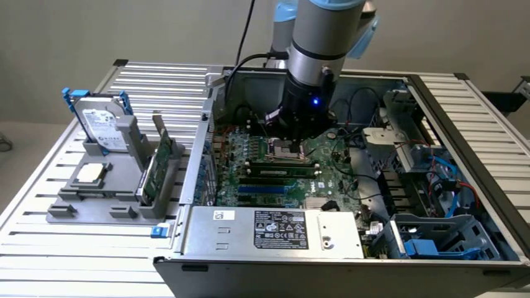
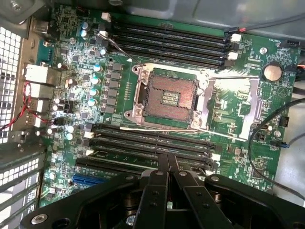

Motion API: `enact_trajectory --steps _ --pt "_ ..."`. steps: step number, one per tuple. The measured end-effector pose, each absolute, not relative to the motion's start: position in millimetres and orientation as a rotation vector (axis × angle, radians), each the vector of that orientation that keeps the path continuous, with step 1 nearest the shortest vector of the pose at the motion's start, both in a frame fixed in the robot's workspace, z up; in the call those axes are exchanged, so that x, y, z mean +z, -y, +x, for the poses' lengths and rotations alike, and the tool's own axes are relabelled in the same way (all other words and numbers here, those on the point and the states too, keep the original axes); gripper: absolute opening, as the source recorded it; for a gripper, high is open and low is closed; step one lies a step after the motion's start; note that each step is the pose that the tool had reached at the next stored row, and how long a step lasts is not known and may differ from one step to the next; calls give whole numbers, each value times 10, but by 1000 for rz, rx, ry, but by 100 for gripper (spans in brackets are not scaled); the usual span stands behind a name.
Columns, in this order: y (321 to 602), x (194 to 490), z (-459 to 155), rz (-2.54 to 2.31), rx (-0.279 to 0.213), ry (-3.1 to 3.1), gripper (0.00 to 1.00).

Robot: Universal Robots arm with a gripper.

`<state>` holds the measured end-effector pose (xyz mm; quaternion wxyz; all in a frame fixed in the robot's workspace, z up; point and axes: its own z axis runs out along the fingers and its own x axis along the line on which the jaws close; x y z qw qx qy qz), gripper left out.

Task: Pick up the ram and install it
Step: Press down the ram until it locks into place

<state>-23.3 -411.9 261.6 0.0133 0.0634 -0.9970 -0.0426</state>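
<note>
On the exterior view's left, a grey holder (image 1: 91, 208) sits on the slatted metal surface (image 1: 49, 248). It carries a hard drive (image 1: 103, 129) in a blue bracket, a small silver processor chip (image 1: 89, 174) lying flat, and a green expansion card (image 1: 157, 167) standing on edge at the side nearest the computer.

Just beside the holder is the open computer case (image 1: 198, 155), with its motherboard (image 1: 331, 180) lying flat and a grey power supply (image 1: 273, 230) along the near edge. The robot arm (image 1: 319, 37) reaches straight down into the case, and the gripper (image 1: 291, 144) hangs low over the empty processor socket (image 1: 286, 149) and the memory slots in front of it.

The ram (image 1: 282, 166) lies lengthwise in one of those black slots, no longer on the holder. In the wrist view the gripper (image 2: 167, 161) has its fingers (image 2: 161, 171) drawn together with no visible gap, the tips meeting in the air above the ram (image 2: 133, 153). They do not press on its top edge. The open socket (image 2: 169, 98) lies just beyond, with a second bank of empty slots (image 2: 167, 43) past it.

Toward the exterior view's right, cables and a blue drive cage (image 1: 431, 245) fill the end of the case
</note>
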Motion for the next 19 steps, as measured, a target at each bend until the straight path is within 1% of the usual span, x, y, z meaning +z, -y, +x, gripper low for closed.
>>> enact_trajectory --steps 6,19 --pt "4125 2633 -233 117 -133 3111 11" --pt "4250 2658 -307 100 -134 3108 11"
